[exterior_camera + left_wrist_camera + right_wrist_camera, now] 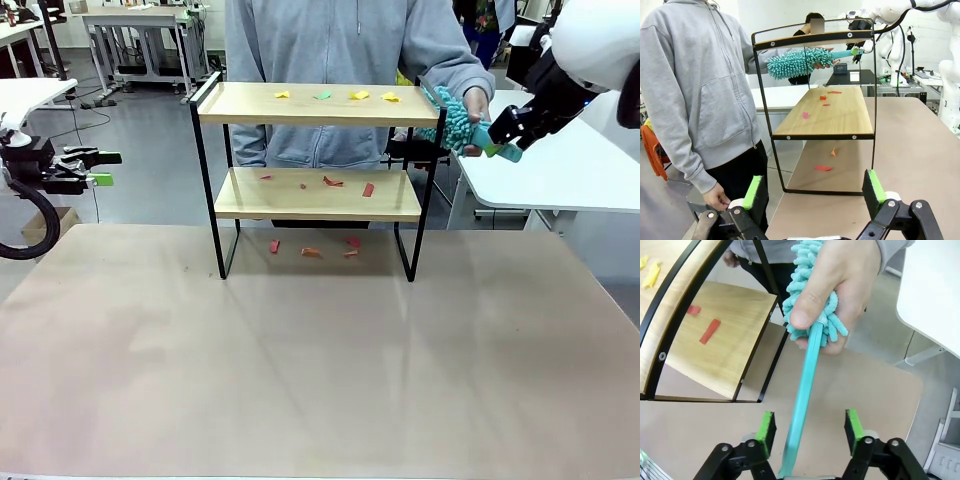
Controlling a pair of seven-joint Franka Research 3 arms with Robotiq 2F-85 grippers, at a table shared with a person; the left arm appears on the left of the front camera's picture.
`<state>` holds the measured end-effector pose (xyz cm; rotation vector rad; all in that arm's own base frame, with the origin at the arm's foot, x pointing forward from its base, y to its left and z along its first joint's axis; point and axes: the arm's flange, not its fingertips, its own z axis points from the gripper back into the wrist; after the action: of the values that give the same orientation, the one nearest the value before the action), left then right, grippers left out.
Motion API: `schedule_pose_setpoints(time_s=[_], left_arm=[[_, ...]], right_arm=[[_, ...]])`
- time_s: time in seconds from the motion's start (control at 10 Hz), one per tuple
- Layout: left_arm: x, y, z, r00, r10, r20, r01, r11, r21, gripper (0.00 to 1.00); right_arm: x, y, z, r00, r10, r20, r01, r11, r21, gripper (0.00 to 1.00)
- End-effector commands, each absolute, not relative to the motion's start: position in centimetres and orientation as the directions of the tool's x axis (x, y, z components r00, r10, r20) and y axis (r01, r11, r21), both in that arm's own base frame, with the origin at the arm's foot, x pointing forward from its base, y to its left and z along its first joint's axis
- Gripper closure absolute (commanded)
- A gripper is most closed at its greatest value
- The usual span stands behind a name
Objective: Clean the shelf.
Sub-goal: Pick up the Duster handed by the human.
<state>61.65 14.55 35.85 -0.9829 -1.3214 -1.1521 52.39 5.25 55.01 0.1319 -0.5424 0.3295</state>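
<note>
The small two-tier shelf (240, 104) of light wooden boards in a thin black metal frame stands at the far middle of the tan table (320, 360), littered with coloured paper scraps (360, 95) (more lie beneath it), and at its right end the person's hand (476, 104) offers a fluffy teal duster (450, 118). The step looks like taking it: the right gripper (809, 426) has its jaws apart astride the thin teal handle (807, 365), not yet pinching, so centre the handle and close firmly before the hand lets go. That arm reaches in high from the right; the left gripper (97, 168) hangs open, well off to the left.
</note>
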Motion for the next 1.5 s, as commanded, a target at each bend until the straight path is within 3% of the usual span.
schedule_pose_setpoints(time_s=[0.0,0.1,0.9,1.1,1.4], left_arm=[[61.61,14.55,36.07,-0.087,-0.063,0.994,0.977,0.188,0.097,0.00],[61.61,14.55,36.07,-0.087,-0.063,0.994,0.977,0.188,0.097,0.00],[61.61,14.55,36.07,-0.087,-0.063,0.994,0.977,0.188,0.097,0.00],[61.61,14.55,36.07,-0.087,-0.063,0.994,0.977,0.188,0.097,0.00],[61.61,14.55,36.07,-0.087,-0.063,0.994,0.977,0.188,0.097,0.00]], right_arm=[[52.62,5.53,55.62,0.816,0.250,0.522,-0.306,0.952,0.023,0.64],[52.61,5.58,55.66,0.816,0.251,0.521,-0.309,0.951,0.026,1.00],[52.40,5.56,56.22,0.824,0.224,0.520,-0.264,0.965,0.002,1.00],[52.79,4.76,56.08,0.786,0.218,0.579,-0.267,0.964,0.000,1.00],[52.44,5.19,55.75,0.817,0.244,0.523,-0.296,0.955,0.016,1.00]])
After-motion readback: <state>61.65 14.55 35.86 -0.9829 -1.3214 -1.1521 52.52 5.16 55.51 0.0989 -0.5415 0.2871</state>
